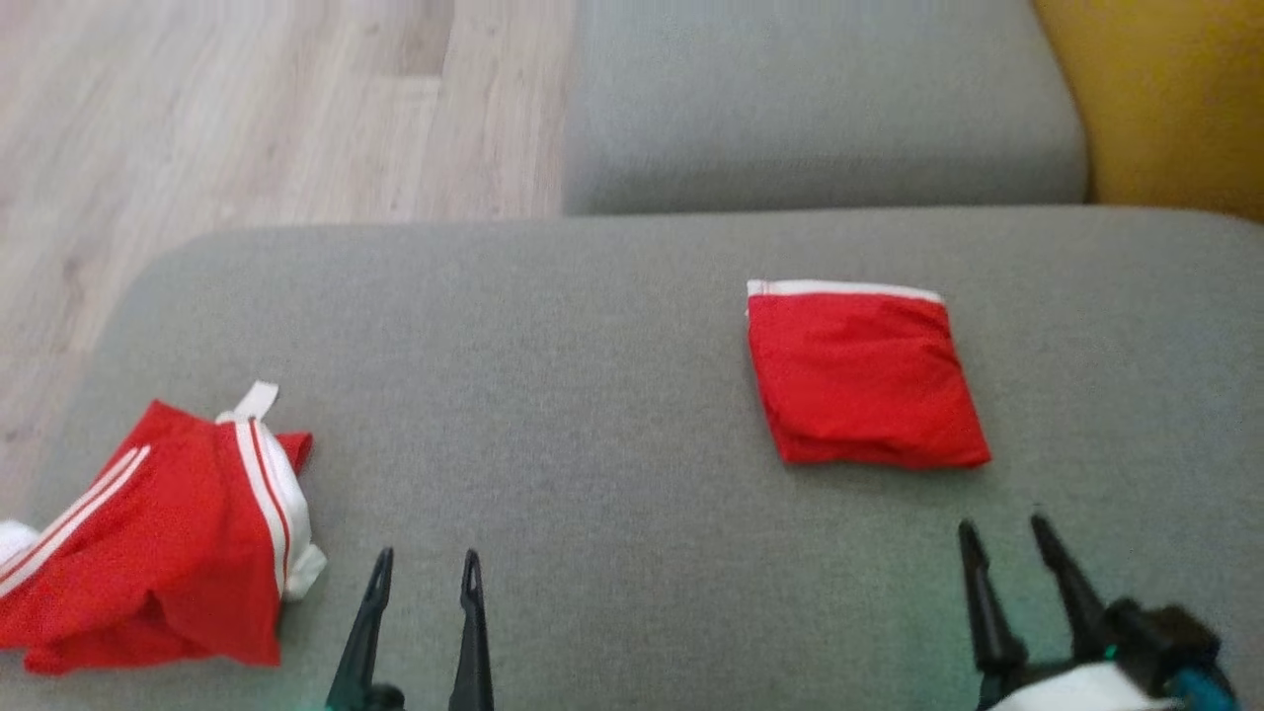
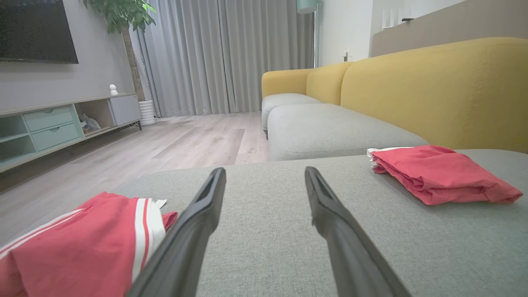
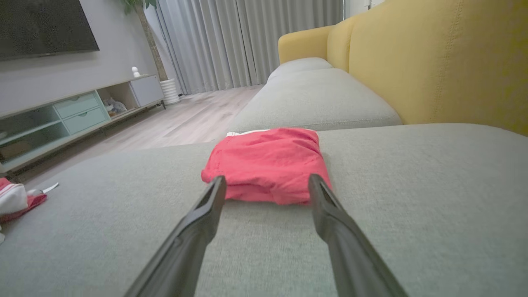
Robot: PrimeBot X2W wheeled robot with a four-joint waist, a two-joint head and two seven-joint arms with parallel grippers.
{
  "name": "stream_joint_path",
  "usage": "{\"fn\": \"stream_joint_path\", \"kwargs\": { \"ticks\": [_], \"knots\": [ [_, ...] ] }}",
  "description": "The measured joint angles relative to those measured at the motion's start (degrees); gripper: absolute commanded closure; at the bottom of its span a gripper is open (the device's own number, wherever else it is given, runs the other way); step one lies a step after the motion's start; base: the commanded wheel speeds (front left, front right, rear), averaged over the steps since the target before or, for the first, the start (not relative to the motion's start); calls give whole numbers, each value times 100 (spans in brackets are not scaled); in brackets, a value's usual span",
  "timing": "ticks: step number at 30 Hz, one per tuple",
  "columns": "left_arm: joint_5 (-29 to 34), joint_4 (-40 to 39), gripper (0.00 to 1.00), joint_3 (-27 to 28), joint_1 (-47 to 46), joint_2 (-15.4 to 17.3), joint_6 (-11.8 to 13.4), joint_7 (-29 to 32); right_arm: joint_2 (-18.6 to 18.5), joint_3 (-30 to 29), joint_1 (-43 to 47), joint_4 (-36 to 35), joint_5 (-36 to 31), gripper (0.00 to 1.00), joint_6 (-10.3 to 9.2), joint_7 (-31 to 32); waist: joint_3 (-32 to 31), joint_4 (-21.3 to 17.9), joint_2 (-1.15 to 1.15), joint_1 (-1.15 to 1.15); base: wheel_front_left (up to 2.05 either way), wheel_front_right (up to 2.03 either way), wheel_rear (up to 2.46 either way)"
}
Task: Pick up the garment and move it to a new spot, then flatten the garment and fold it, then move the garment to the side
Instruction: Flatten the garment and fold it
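The broad grey woven-fabric sofa seat spreads across the head view, its near and side edges cut off by the frame. Behind it, a second grey seat cushion and a mustard-yellow upholstered backrest are seen only in part. The pale wood-plank floor shows at the upper left. At the seat's left end lies a crumpled red garment with white stripes. Its left part runs out of the head view, and its bunched folds hide what kind of garment it is. Well apart from it, on the right half of the seat, the folded red garment with a white band along its far edge lies flat as a neat square. What lies under its top layer is hidden. Both arms are low over the seat's near edge with their fingers pointing away from the robot. Only a bit of the right arm's pale wrist shows. The right tool sits just short of the folded garment's near edge, spread wide and empty. The left tool sits just beside the striped garment, also spread wide and holding nothing.
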Motion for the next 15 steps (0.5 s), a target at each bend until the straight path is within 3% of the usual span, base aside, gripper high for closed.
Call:
{"fn": "stream_joint_path", "kwargs": {
  "ticks": [5, 15],
  "knots": [
    [90, 105, 0, 66, 234, 12, -127, 0, 290, -33, 362, -2, -368, 0, 0, 0, -218, -49, 0, 0, 0, 0, 0],
    [149, 271, 0, 246, 301, -37, -225, 0, 411, -41, 459, -5, -621, 0, 0, 0, -286, -75, 0, 2, 0, 0, 0]
  ]
}}
